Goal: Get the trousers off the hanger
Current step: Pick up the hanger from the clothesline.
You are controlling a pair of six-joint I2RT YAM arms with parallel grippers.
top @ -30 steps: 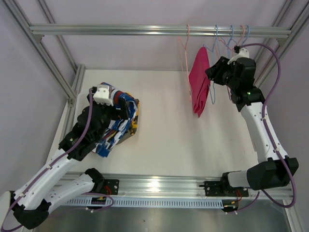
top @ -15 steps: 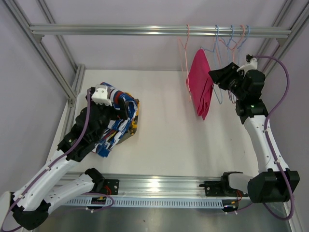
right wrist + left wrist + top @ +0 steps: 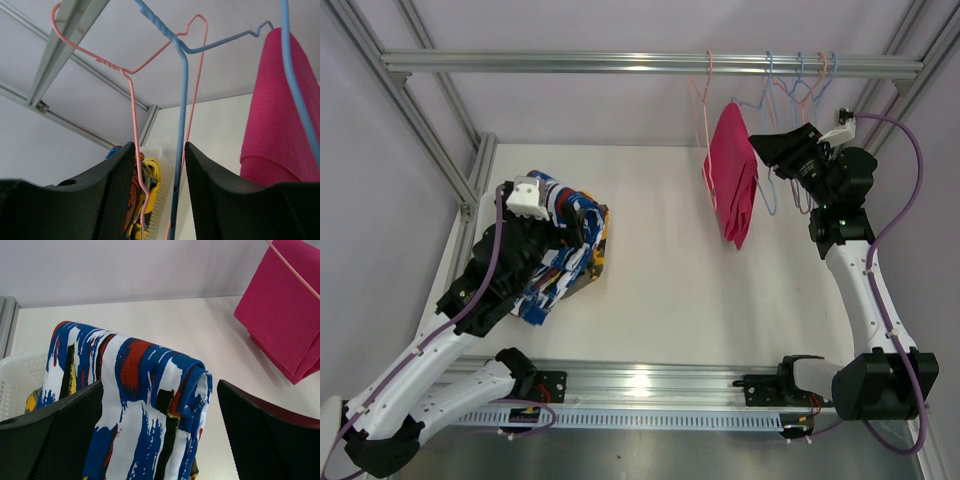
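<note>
White table (image 3: pixel 660 250), aluminium rail (image 3: pixel 570 62): my left gripper (image 3: pixel 160 405) gapes over patterned trousers (image 3: pixel 125 370); my raised right gripper (image 3: pixel 159 155), part-open, straddles hanger wires (image 3: pixel 181 100).

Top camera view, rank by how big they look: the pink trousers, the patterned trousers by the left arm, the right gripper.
1. Patterned trousers, then pink trousers, though the left arm hides part of the patterned ones, and the pink pair hangs nearer the camera.
2. Right gripper: clearly smallest.

no readable text, labels or numbers
</note>
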